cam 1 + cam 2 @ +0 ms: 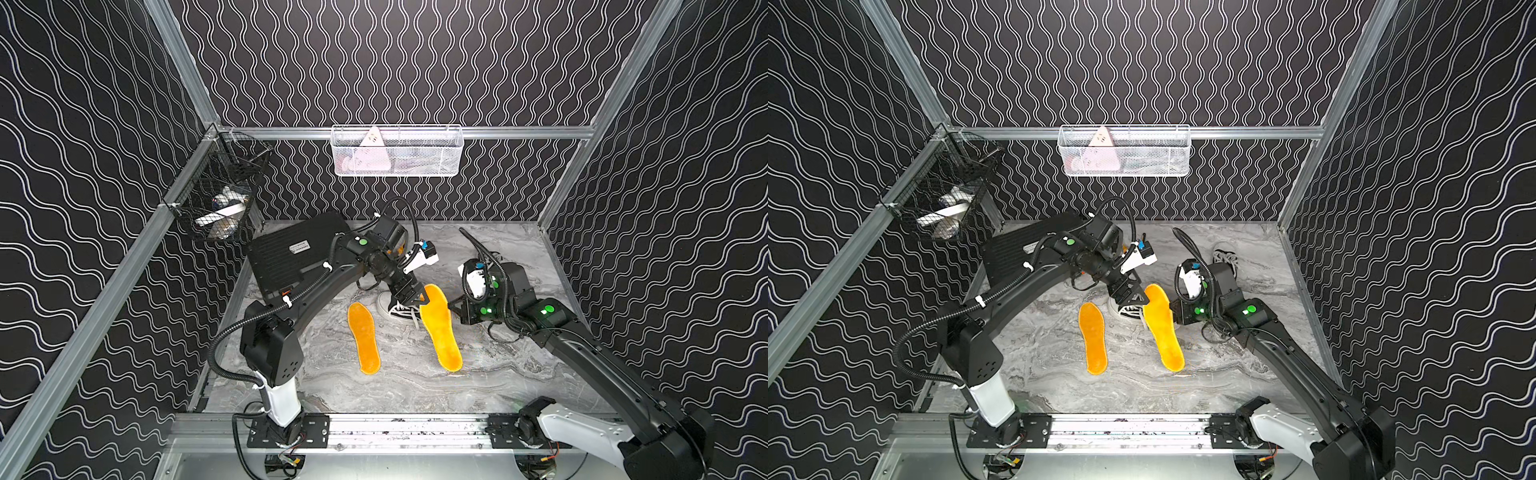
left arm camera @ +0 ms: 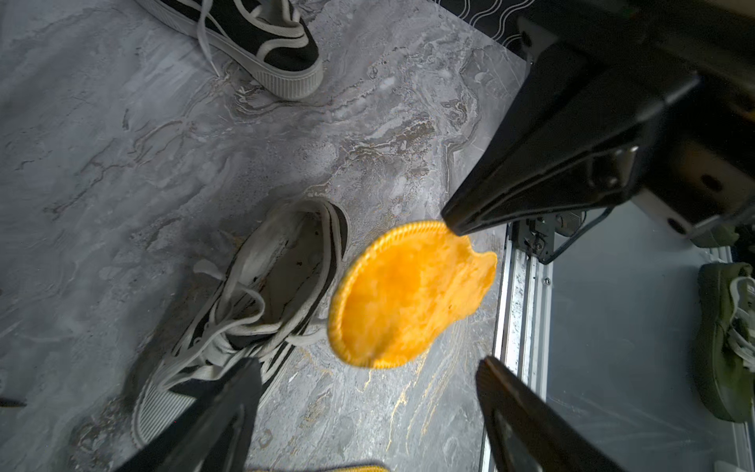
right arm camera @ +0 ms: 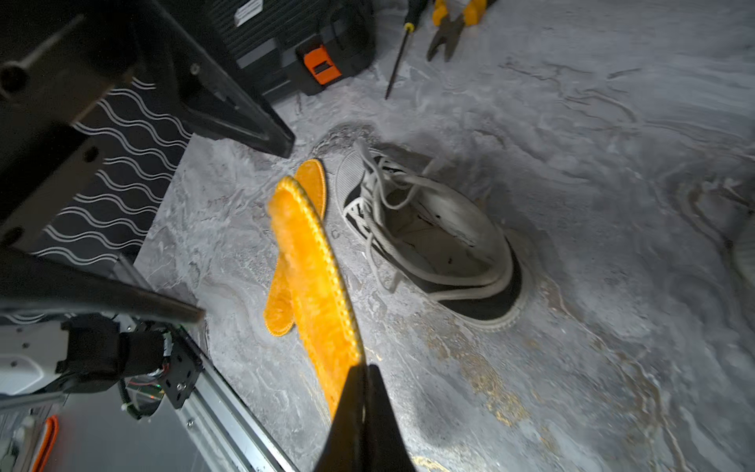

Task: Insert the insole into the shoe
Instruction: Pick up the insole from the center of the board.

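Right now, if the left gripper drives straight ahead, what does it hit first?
Likely the raised insole, pinched by the right gripper, dead ahead of the open left gripper. The shoe lies beside it, lower; depth unclear.

The counter (image 1: 519, 374) looks like grey veined stone, smooth with a dull sheen. The insole (image 1: 440, 328) is orange fleece — fuzzy, with a stitched rim. The second insole (image 1: 364, 337), at its nine o'clock, has the same pile. The shoe (image 2: 286, 265) is black canvas with woven off-white laces and a ribbed rubber sole. The left claw (image 2: 365, 363) and right claw (image 3: 361, 370) have matt black plastic fingers. At ten o'clock on the counter, the case (image 1: 291, 253) is ribbed black plastic. The basket (image 1: 397, 151) at twelve o'clock is white-coated wire mesh; the rail (image 1: 374, 428) at six — brushed metal.
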